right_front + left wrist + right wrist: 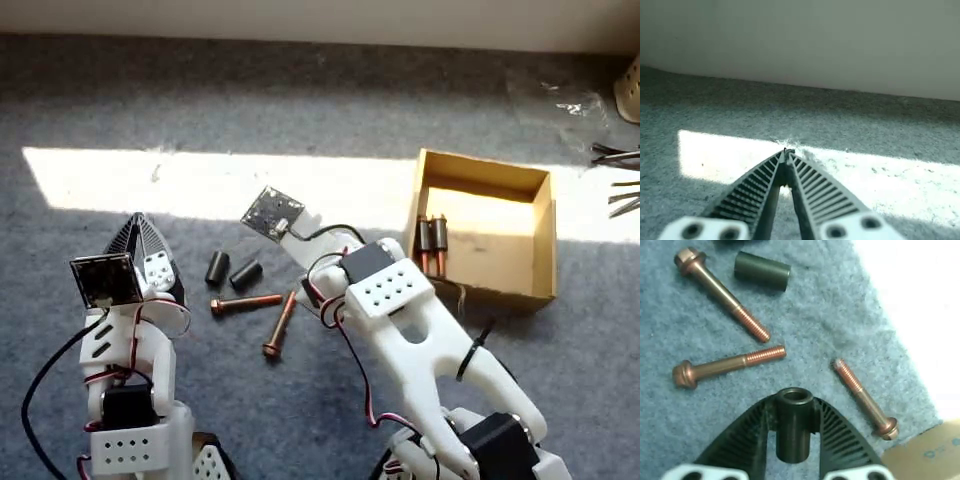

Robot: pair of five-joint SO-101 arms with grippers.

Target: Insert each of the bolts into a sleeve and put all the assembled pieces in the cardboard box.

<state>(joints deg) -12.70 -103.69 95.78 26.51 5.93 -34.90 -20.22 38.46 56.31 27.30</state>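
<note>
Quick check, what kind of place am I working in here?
Probably an ordinary room, not a workshop: grey carpet as the work surface, a pale wall behind it, a band of sunlight across it.

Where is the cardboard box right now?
In the high view the cardboard box sits at right, beside the right arm, with two assembled pieces inside.

Mostly white printed plastic on left arm (145, 350) and right arm (430, 340), hole-pattern plates, black servos. Ribbed black wedge fingers (752, 202) on white bases with dark screw holes. Red and black cables (347, 350), black zip tie (470, 355), bare camera boards (104, 281).
</note>
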